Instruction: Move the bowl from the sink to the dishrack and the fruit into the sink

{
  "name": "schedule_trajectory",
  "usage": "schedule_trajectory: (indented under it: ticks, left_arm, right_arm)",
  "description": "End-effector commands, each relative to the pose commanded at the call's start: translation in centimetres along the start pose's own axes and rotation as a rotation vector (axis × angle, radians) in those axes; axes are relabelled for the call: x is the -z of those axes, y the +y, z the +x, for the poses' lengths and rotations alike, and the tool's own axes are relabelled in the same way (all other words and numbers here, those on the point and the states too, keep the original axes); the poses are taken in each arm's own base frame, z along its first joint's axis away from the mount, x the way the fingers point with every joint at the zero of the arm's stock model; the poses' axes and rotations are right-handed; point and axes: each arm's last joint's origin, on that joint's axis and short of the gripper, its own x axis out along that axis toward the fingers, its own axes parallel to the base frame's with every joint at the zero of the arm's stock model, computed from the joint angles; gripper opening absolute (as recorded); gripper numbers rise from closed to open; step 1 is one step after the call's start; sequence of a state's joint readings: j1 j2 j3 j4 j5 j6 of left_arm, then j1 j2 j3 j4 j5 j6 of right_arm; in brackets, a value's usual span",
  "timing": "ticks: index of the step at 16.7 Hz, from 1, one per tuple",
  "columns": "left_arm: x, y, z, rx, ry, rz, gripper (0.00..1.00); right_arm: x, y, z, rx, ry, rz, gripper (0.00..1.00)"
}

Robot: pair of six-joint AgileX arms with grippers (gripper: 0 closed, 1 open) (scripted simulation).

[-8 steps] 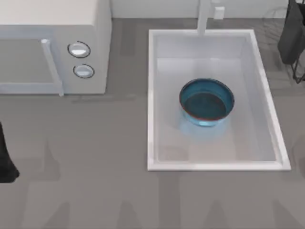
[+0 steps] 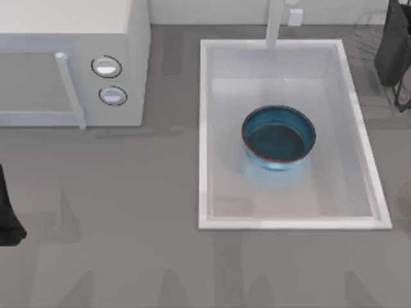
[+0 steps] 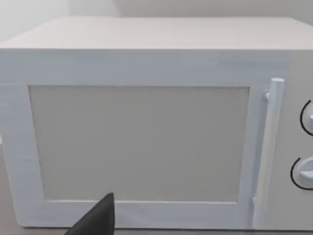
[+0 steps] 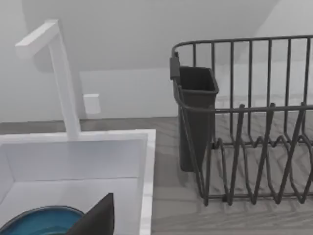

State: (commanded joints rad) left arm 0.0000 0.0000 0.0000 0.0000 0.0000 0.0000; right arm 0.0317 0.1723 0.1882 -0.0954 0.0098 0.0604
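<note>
The deep blue bowl (image 2: 278, 138) with a teal inside sits in the middle of the white sink (image 2: 204, 128); its edge (image 4: 39, 223) also shows in the right wrist view. The grey wire dishrack (image 4: 239, 107) stands just right of the sink, at the table's far right corner (image 2: 369, 25). The fruit is out of view. My left arm (image 2: 6, 215) is a dark shape at the table's left edge, and a dark tip of my left gripper (image 3: 98, 220) faces the microwave. A dark tip of my right gripper (image 4: 98, 218) shows in its wrist view, apart from the bowl.
A white microwave (image 2: 70, 64) with two round knobs fills the far left. The white faucet (image 2: 275, 22) rises behind the sink. A dark open-topped holder (image 4: 195, 117) stands in the rack's corner nearest the sink. Bare grey table lies in front.
The bowl and the left arm have not moved. Only the faint shadows on the front of the table have shifted a little.
</note>
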Motion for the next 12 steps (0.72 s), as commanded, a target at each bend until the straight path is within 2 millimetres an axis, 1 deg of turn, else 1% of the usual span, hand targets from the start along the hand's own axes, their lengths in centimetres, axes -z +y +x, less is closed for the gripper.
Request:
schedule_trajectory:
  ticks: [3,5,6,8,9,11,12]
  left_arm:
    - [0.0,0.0,0.0,0.000,0.000,0.000,1.00]
    - [0.0,0.0,0.0,0.000,0.000,0.000,1.00]
    - [0.0,0.0,0.0,0.000,0.000,0.000,1.00]
    - [0.0,0.0,0.0,0.000,0.000,0.000,1.00]
    - [0.0,0.0,0.0,0.000,0.000,0.000,1.00]
    - [0.0,0.0,0.0,0.000,0.000,0.000,1.00]
    - [0.0,0.0,0.0,0.000,0.000,0.000,1.00]
  right_arm:
    - [-4.3,0.8,0.8,-0.027,0.102,0.057,1.00]
    - [-7.6,1.6,2.2,-0.046,0.197,0.097,1.00]
    - [-9.2,2.1,3.2,-0.055,0.252,0.116,1.00]
    - [-12.3,3.5,5.9,-0.065,0.371,0.149,1.00]
    - [-13.5,4.3,7.7,-0.068,0.435,0.161,1.00]
    - [-15.4,6.4,11.8,-0.066,0.566,0.178,1.00]
    - [-15.8,7.6,14.1,-0.062,0.633,0.182,1.00]
